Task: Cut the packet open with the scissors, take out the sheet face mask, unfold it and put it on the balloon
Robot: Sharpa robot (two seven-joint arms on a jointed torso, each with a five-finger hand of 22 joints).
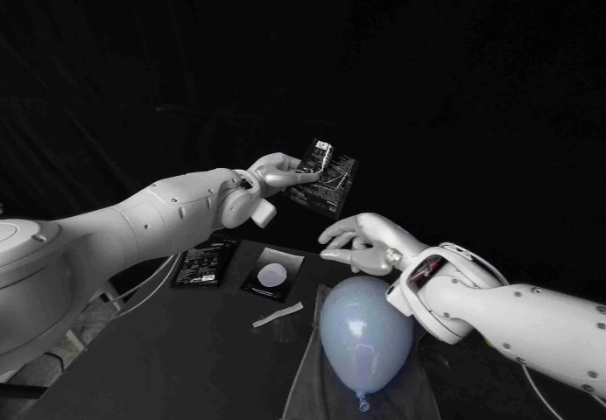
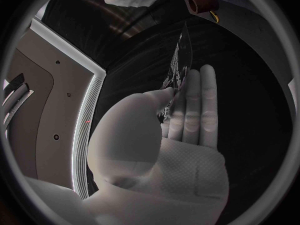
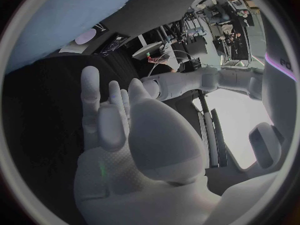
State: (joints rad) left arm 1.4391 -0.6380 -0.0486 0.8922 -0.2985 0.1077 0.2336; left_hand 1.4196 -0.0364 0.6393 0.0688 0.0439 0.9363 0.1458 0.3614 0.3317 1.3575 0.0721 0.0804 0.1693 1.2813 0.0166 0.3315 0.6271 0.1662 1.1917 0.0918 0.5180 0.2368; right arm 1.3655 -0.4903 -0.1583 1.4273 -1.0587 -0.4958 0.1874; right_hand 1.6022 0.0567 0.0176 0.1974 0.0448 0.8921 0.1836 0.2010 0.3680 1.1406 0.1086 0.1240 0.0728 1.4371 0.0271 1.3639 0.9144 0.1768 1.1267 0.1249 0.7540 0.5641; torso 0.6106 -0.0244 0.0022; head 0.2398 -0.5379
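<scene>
My left hand is raised above the table's far side and pinches a black printed packet by one edge between thumb and fingers. In the left wrist view the packet stands edge-on beyond the fingers of that hand. My right hand hovers just below and right of the packet, fingers apart, holding nothing. Under it a pale blue balloon lies on the table, knot towards me. The right wrist view has the right hand open beside the balloon.
A second black packet, a black card with a white oval and a white strip lie on the table left of the balloon. A grey sheet lies under the balloon. A reddish-brown jar sits on the table right of the balloon.
</scene>
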